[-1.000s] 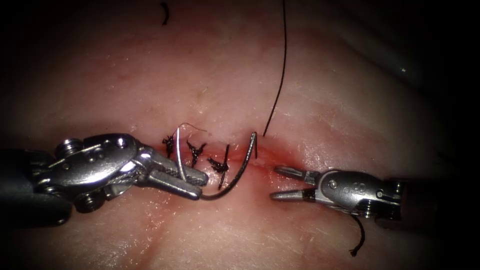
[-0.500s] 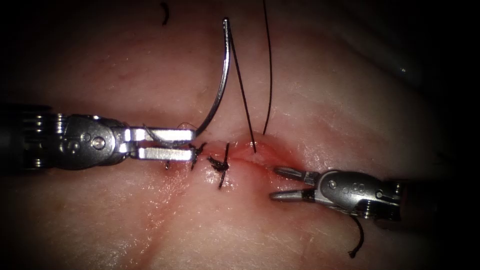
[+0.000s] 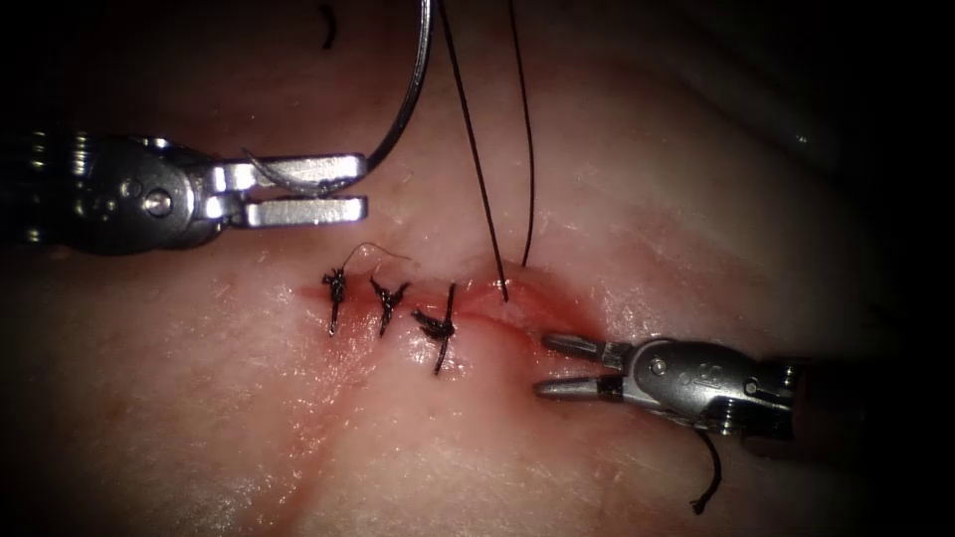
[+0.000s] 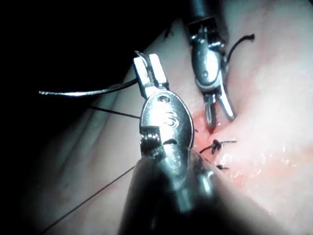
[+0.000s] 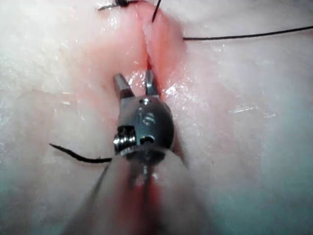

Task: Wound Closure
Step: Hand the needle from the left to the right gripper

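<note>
Up and clear, the needle (image 3: 410, 89) was out of the tissue (image 3: 647, 199), left tool (image 3: 303, 189) clamped near its tip; thread (image 3: 482, 179) trailed from the cut (image 3: 497, 303). Right tool (image 3: 562, 366) sat spread, empty.

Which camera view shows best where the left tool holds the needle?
The endoscope view: the left tool grips the needle near its pointed end, clear of the tissue. In the left wrist view the needle runs sideways from the jaws. The right wrist view gives no help.
</note>
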